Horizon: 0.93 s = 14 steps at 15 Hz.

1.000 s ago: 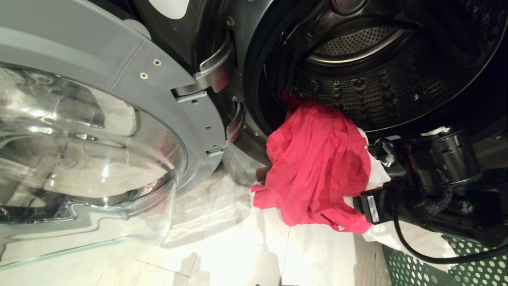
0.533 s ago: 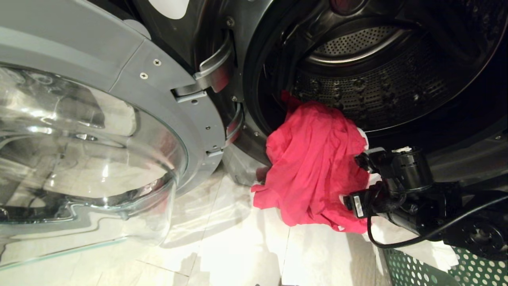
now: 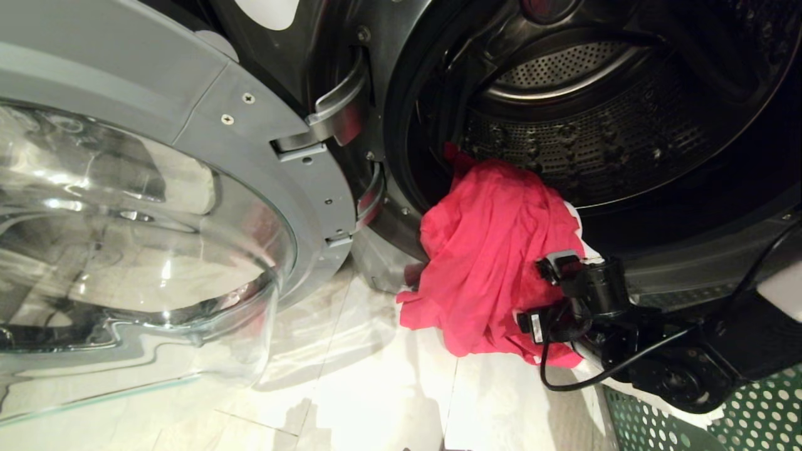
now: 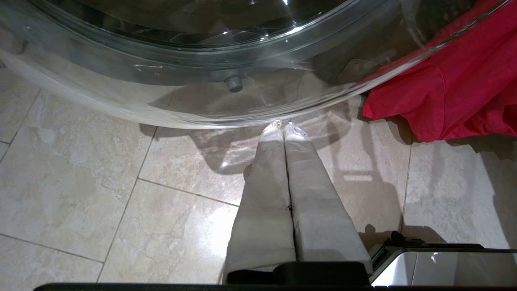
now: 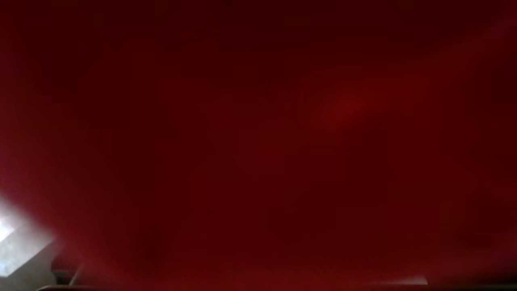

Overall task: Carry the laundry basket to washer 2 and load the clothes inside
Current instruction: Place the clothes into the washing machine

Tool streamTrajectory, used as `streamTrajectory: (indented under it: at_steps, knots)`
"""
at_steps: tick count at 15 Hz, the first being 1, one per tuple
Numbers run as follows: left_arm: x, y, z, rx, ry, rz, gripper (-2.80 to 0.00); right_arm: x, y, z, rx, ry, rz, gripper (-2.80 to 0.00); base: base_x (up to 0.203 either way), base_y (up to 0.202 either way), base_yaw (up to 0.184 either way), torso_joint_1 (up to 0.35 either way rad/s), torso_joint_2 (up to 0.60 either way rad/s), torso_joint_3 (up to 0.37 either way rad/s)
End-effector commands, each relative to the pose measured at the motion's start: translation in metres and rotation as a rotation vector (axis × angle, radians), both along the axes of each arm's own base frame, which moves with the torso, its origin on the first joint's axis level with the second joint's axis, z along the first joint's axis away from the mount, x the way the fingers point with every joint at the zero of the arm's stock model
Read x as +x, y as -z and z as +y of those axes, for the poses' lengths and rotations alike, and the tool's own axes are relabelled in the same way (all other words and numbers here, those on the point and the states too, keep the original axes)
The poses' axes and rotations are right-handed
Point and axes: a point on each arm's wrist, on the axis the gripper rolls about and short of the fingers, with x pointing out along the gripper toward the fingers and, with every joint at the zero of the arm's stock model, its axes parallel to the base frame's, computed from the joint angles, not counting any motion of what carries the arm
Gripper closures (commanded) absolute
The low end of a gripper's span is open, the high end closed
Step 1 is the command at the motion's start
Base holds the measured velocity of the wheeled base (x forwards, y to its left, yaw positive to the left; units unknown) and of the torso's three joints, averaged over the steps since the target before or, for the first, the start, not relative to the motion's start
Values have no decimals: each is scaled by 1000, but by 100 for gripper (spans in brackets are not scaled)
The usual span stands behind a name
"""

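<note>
A pink-red garment (image 3: 495, 250) hangs out of the open washer's drum (image 3: 595, 125) over its lower lip, down to the floor. A white garment (image 3: 573, 216) peeks out behind it. My right arm's wrist (image 3: 589, 294) is low on the garment's right side, and its gripper end is pressed into the red cloth and hidden. The right wrist view shows almost only red cloth (image 5: 258, 121). The green holed laundry basket (image 3: 745, 413) stands under that arm. My left gripper (image 4: 282, 126) is shut and empty, hanging over the floor tiles below the door glass.
The washer's round glass door (image 3: 156, 207) stands swung open on the left, taking up much of the space there. Its hinge (image 3: 332, 119) sits between door and drum. Pale floor tiles (image 3: 351, 388) lie between the door and the basket.
My right arm has swung down and to the left, from the drum's lower lip to the lower part of the red garment. The garment has hardly shifted. The left arm stayed still.
</note>
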Motion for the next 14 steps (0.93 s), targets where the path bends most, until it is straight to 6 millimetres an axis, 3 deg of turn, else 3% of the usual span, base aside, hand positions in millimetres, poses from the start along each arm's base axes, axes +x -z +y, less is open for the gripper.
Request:
streamTrajectory:
  at_steps: [1,6,9,10,14]
  knots:
    - [1,2,0,0,0,9,0,11,20,5,-16,2,32,-280,0,0,0,0,0,0]
    - [1,2,0,0,0,9,0,42,10,17,17,13,-50,-280,0,0,0,0,0,0]
    - [1,2,0,0,0,9,0,49,7,15,9,38,-70,-280,0,0,0,0,0,0]
    - [1,2,0,0,0,9,0,49,7,15,-4,44,-72,0,0,0,0,0,0,0]
    - [1,2,0,0,0,9,0,48,2,14,1,49,-83,0,0,0,0,0,0,0]
